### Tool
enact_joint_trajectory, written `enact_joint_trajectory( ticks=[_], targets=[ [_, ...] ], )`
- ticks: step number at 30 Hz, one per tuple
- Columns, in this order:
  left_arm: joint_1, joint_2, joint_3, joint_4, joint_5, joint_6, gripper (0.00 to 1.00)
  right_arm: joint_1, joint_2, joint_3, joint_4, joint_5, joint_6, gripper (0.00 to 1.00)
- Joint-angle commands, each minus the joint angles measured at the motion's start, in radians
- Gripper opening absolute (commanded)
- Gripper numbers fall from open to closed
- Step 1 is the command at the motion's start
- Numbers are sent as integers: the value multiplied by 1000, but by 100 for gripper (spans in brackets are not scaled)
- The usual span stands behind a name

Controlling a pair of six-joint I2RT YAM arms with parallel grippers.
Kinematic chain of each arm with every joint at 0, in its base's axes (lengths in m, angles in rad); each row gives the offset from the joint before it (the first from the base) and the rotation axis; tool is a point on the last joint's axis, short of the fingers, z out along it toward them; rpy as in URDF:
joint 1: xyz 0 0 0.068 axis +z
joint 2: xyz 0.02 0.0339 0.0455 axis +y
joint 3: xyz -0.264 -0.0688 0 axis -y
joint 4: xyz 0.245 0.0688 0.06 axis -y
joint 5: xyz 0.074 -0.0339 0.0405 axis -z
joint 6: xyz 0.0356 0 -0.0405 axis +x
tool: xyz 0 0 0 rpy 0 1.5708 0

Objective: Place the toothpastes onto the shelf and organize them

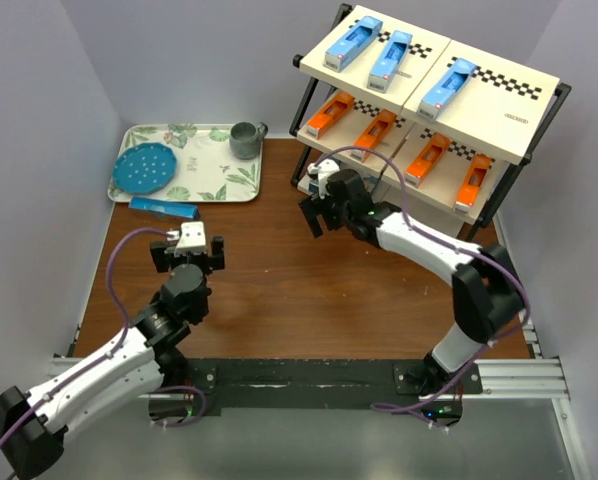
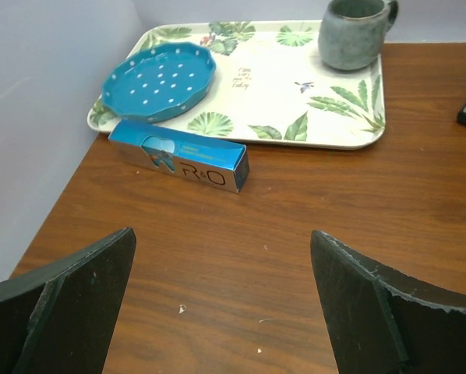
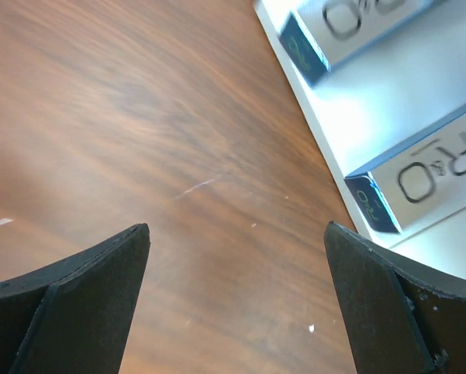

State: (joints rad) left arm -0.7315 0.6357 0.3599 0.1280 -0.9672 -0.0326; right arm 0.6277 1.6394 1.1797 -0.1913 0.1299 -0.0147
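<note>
Your left gripper (image 2: 221, 241) and right gripper (image 3: 237, 230) both gape wide, holding nothing. One blue toothpaste box (image 2: 178, 156) lies on the table (image 2: 334, 234) just beside the tray (image 2: 280, 93); other boxes (image 1: 381, 128) sit on the shelf (image 1: 499, 105).

blue toothpaste box (image 2: 180, 155) touching leaf tray (image 2: 338, 132)

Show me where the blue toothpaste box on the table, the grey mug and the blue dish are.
blue toothpaste box (image 2: 178, 154), left wrist view, middle of its side face.
grey mug (image 2: 350, 39), left wrist view, its outer wall.
blue dish (image 2: 159, 78), left wrist view, its dotted centre.
</note>
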Motion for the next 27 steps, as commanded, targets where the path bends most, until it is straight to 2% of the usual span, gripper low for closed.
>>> enact_joint_trajectory(
  ticks=[1,6,8,13,14,17,20,23,27],
  targets=[
    [55,141,143,-97,-74,-255,100,4,-153,-74,-46,-102,36,98],
    [219,307,286,-273,2,-496,100,4,-309,-187,-45,-217,84,98],
    [269,366,344,-295,25,-536,100,4,-351,-227,-19,-245,108,98],
    [503,461,415,-312,177,-642,100,4,-432,-307,3,-300,124,98],
    [582,473,422,-312,208,-656,100,4,-438,-319,9,-309,128,98],
    [725,538,450,-279,330,-668,100,4,-452,-334,36,-335,140,98],
    [835,639,511,-268,424,-645,100,4,-457,-341,35,-322,108,98],
    [915,760,600,-298,527,-655,100,4,-460,-331,12,-312,76,98],
    [966,887,698,-318,590,-685,100,4,-444,-327,16,-335,75,98]
  ],
)
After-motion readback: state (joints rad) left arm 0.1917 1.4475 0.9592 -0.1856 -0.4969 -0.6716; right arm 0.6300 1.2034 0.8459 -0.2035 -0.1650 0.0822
